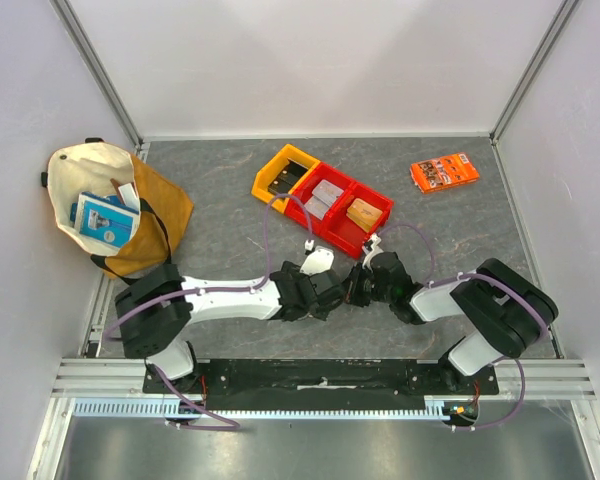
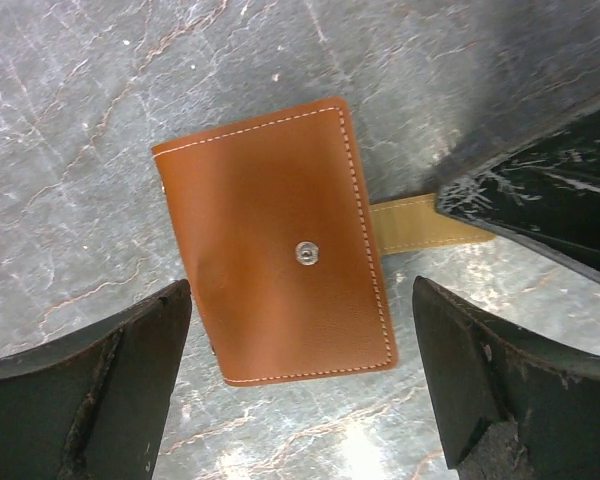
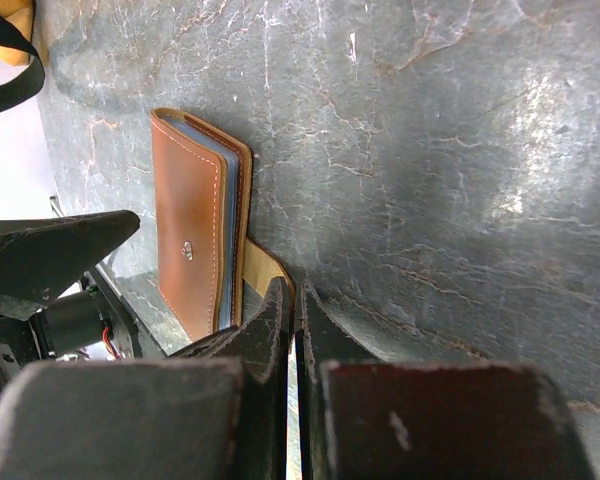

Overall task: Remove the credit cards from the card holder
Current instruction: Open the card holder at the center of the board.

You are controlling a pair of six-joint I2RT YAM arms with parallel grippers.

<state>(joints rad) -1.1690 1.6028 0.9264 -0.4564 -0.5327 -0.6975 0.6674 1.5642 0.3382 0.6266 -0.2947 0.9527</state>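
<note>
Evidently, the task is barely begun. The small flat brown leather card holder (image 2: pixel 280 240) is found folded shut on the grey marbled table (image 2: pixel 80 120), between the spread fingers of the left gripper (image 2: pixel 300 300) and not touched by them. Its tan closure tab (image 2: pixel 420 222), unsnapped, is judged to be pinched by the right gripper (image 3: pixel 292 295), whose fingers are pressed together. No credit cards are seen outside; all extraction is left.

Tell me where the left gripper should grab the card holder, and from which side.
Probably from straight above, pinching the card holder across its two long stitched edges. It lies flat and closed on the table, and the open left gripper straddles it. Stay off the tab, which the right gripper pinches.
</note>
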